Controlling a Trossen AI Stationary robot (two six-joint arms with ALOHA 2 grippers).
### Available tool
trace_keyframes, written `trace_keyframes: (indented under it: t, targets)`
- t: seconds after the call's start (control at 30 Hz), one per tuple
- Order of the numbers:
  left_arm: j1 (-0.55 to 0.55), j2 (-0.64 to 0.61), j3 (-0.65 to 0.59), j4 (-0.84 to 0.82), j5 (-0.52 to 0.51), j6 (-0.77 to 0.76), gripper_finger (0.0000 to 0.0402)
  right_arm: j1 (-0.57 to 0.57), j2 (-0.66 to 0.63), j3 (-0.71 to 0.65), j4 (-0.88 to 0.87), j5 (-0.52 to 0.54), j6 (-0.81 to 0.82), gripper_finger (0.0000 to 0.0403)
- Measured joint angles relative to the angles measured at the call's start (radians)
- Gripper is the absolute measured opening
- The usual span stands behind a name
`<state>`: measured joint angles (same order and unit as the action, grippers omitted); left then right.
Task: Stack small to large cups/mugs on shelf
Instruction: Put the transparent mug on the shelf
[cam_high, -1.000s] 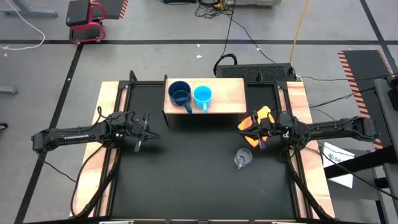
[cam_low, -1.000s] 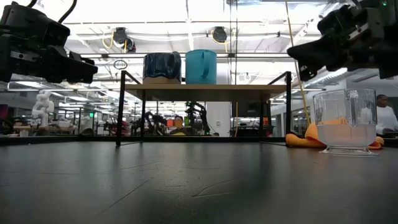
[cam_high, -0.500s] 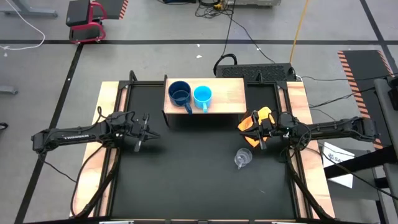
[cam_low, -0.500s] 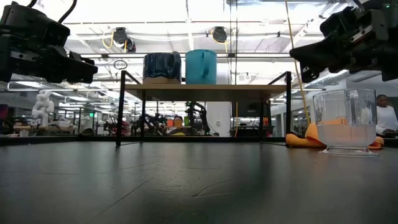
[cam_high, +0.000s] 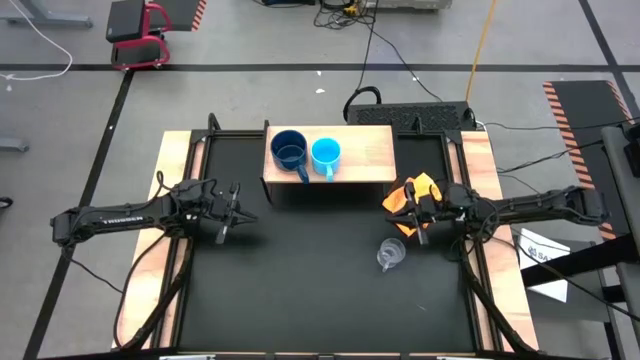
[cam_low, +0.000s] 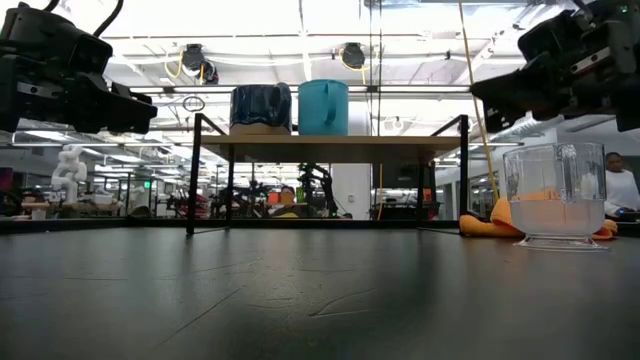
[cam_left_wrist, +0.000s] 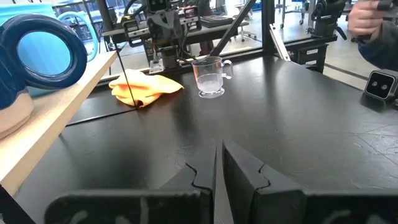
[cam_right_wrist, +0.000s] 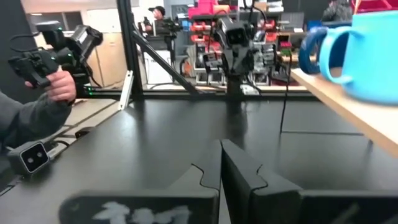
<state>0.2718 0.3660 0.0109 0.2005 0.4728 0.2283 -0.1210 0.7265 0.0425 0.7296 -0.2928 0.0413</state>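
The shelf (cam_high: 350, 160) stands at the table's far middle. On its wood top stand the navy-blue mug (cam_high: 288, 150) and, to its right, the sky-blue mug (cam_high: 325, 153), both upright on their bases. The clear glass cup (cam_high: 390, 253) stands upright on the black table at the right; it also shows in the low view (cam_low: 555, 195). My left gripper (cam_high: 243, 216) hovers shut and empty at the left, near the shelf's left end. My right gripper (cam_high: 405, 224) hovers shut and empty just beyond the glass cup, beside the orange cloth (cam_high: 413, 192).
The orange cloth lies on the table between the shelf's right end and my right gripper. Pale wooden planks (cam_high: 170, 190) run along the table's left and right sides. A person's hand (cam_right_wrist: 59, 84) holds a device beyond the table.
My right gripper has drifted a little toward the table's near edge, staying shut. The mugs, the glass cup and my left gripper have kept still.
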Motion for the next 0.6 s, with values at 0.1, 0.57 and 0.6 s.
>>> trace_keyframes:
  t: [0.1,0.57,0.6]
  targets:
    - [0.000,0.000,0.000,0.000,0.000,0.000,0.0031,0.012,0.000,-0.001,0.021,0.004,-0.016,0.0000]
    - [0.000,0.000,0.000,-0.001,0.000,-0.006,0.0031,0.012,-0.087,-0.001,-0.088,-0.010,-0.042,0.0000]
    - [0.000,0.000,0.000,-0.001,0.000,-0.006,0.0031,0.012,-0.093,-0.001,-0.097,-0.028,-0.035,0.0000]
